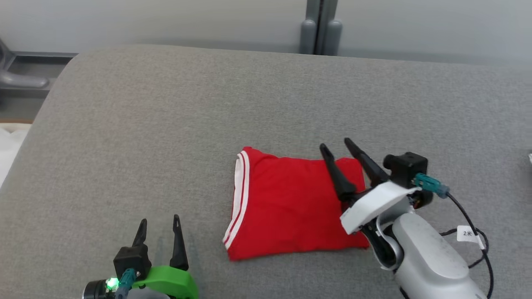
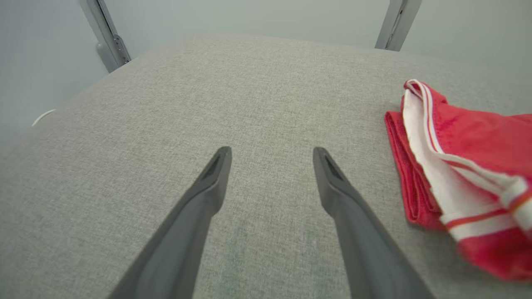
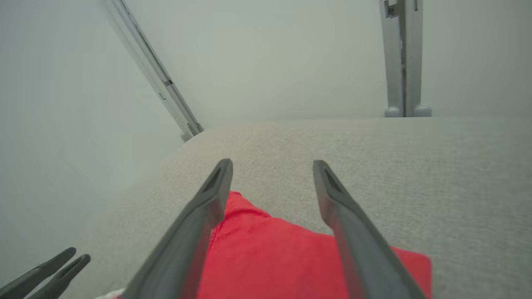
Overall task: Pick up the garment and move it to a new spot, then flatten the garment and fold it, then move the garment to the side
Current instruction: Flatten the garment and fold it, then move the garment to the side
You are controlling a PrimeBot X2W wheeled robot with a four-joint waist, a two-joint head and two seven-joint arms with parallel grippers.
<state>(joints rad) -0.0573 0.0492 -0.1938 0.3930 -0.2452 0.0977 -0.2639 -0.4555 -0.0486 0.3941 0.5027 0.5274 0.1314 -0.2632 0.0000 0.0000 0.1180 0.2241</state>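
A red garment (image 1: 291, 203) with white-striped trim lies folded into a rough square on the grey padded table (image 1: 166, 124), right of centre. My right gripper (image 1: 336, 145) hovers open over the garment's right edge, nothing between its fingers. In the right wrist view the red garment (image 3: 270, 253) lies below the open right gripper (image 3: 272, 164). My left gripper (image 1: 160, 221) stands open at the lower left, apart from the garment. The left wrist view has the open left gripper (image 2: 272, 151) over bare fabric, with the garment's (image 2: 469, 137) striped edge to the right.
Grey metal posts (image 1: 320, 31) stand behind the table's far edge against a pale wall. The table's left edge curves down near a white object (image 1: 8, 149). The right arm's black cable with a tag (image 1: 467, 234) hangs beside its wrist.
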